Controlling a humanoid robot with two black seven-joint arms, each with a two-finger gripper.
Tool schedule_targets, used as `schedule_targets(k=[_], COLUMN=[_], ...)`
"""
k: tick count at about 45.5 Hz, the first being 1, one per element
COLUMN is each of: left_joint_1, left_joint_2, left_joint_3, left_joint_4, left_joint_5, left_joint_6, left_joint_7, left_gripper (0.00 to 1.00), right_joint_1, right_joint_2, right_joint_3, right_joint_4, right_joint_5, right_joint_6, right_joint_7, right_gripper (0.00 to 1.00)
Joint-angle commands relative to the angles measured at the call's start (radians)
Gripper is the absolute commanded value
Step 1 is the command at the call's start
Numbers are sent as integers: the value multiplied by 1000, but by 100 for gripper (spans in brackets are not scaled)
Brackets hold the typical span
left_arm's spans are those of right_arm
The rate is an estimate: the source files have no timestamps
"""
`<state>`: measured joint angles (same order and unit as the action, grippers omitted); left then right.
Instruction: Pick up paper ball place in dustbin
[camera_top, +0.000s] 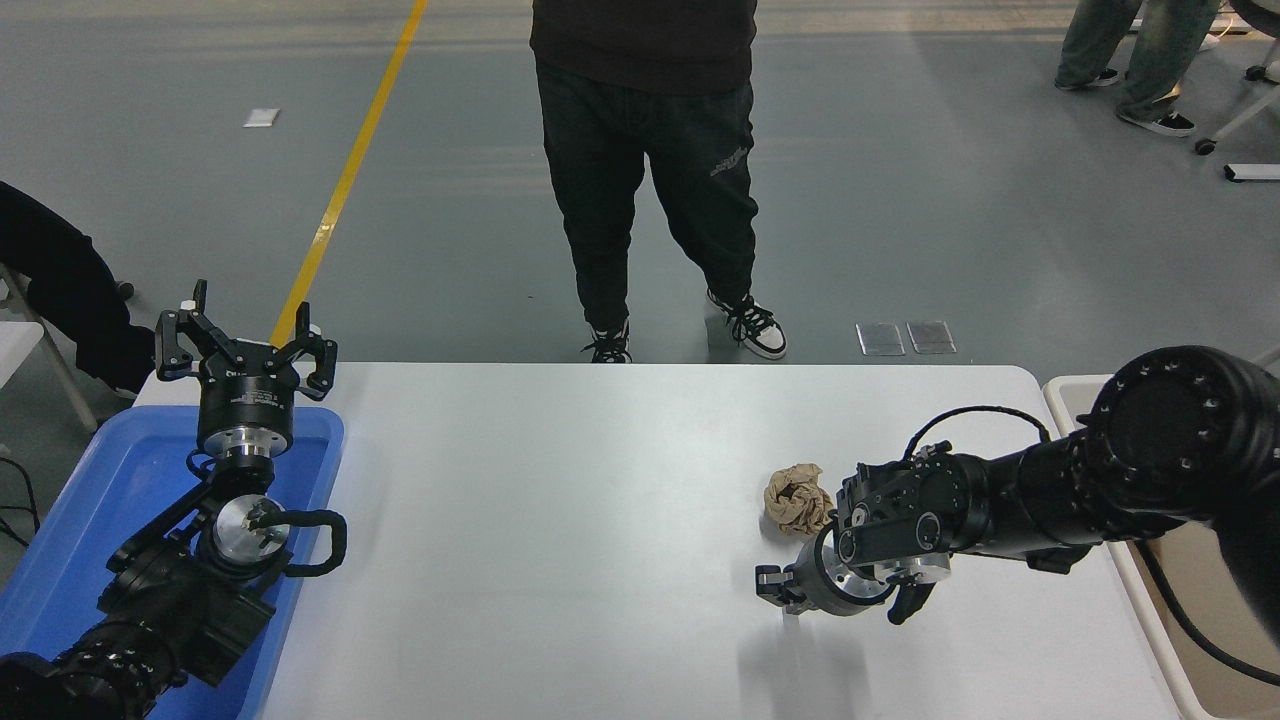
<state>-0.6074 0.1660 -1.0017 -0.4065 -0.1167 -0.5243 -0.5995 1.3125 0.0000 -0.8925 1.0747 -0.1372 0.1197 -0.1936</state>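
The paper ball (797, 497), a crumpled tan-brown wad, lies on the white table (560, 520) right of the middle. My right gripper (835, 598) hangs just on the near side of it, close but not touching, with its fingers spread and nothing between them. The right arm comes in from the right edge. The cream-beige dustbin (1068, 392) stands off the table's right end, mostly hidden behind that arm. My left gripper (245, 340) is parked open at the lower left, above the blue tray.
A shallow blue tray (80, 520) sits at the table's left end under the left arm. A person in black trousers (650, 170) stands at the table's far edge. Another person's legs show at the top right.
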Motion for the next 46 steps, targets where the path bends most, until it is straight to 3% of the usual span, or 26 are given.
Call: schedule_targets(k=[1,23,28,30,31,33,34,46], left_joint_1=[0,0,0,0,0,0,0,0], left_joint_2=[0,3,3,3,3,3,3,3], left_joint_3=[0,2,2,2,2,2,2,2], left_joint_4=[0,0,0,0,0,0,0,0], left_joint_5=[2,-4,-4,-4,-4,-4,-4,-6], left_joint_6=[0,0,0,0,0,0,0,0], left_joint_7=[0,1,1,0,1,1,1,0], left_gripper=[99,99,99,99,99,99,99,99], right_joint_1=[-4,109,209,261,289,341,368,731], right_joint_2=[0,0,0,0,0,0,-5,-141], right_joint_3=[-19,-29,-31,-31,-32,-32,-32,-66], right_joint_4=[-1,33,94,128,142,169,185,309], right_joint_5=[-1,16,36,57,73,111,129,189], right_joint_6=[-3,3,21,26,31,41,47,254], right_joint_7=[0,-3,-3,-3,-3,-3,-4,-7], right_gripper=[0,2,24,38,51,89,100,100])
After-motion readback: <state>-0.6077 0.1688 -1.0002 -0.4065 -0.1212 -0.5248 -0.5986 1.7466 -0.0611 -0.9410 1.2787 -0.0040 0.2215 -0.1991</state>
